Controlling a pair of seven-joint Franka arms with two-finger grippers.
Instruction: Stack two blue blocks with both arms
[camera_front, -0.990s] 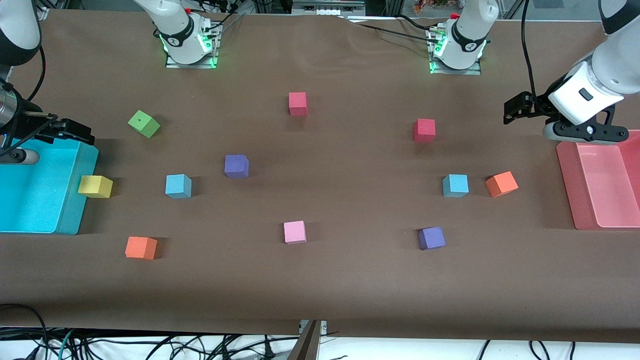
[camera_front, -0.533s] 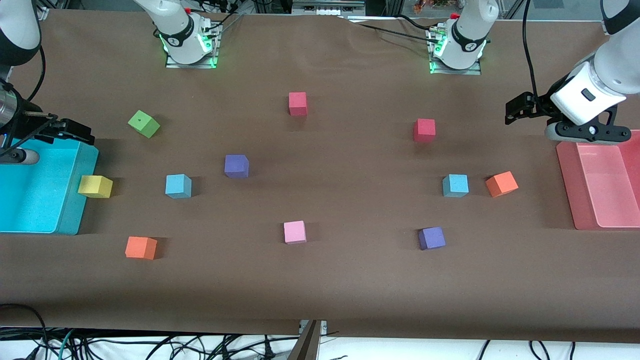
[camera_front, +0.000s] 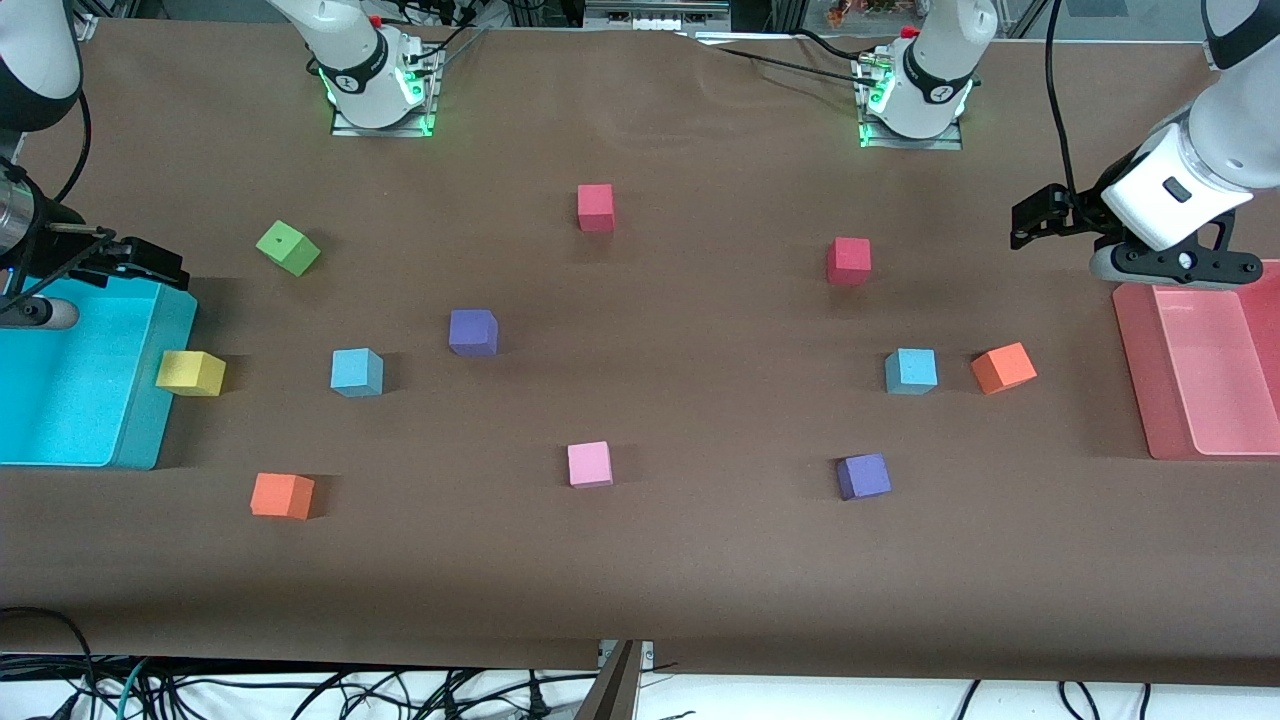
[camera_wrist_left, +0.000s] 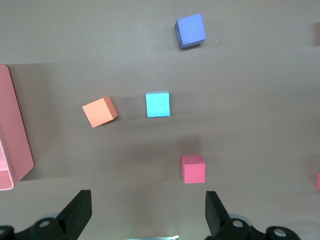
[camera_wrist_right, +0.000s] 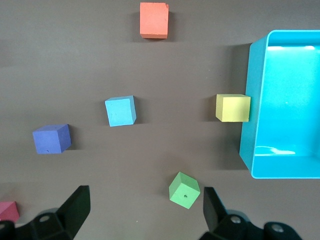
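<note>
A robotics lab is showing here: two arm bases (camera_front: 378, 85) glowing green are sitting bolted to a brown-covered desk (camera_front: 640, 560), with loose cables (camera_front: 300, 690) trailing along its edge.

No legible text, label, brand, number or sign is found in any view — the cubes and bins are plain-coloured. Small round dark marks are seen on the white collars at the right arm's base (camera_front: 345, 78) and the left arm's base (camera_front: 940, 92), but nothing can be read on them.
</note>
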